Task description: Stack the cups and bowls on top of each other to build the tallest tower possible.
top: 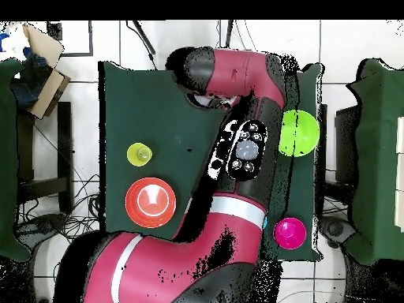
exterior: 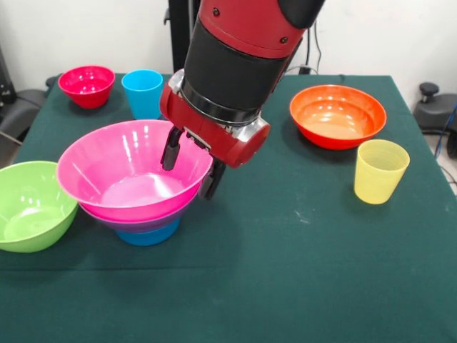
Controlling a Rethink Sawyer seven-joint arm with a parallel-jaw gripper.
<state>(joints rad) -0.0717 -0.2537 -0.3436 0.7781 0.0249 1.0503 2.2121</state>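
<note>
Gripper (exterior: 191,169), centre frame: jaws straddled the pink bowl's (exterior: 121,189) right rim. Advice: keep the jaws open, lift straight, avoid tilting the stack.

In the front view the big lime green plastic bowl (exterior: 32,206) is cut by the left edge. Under the wide pink plastic bowl (exterior: 132,171), two nested bowls show only in part. In the overhead view the red and black arm (top: 229,158) hides this pile completely.
</note>
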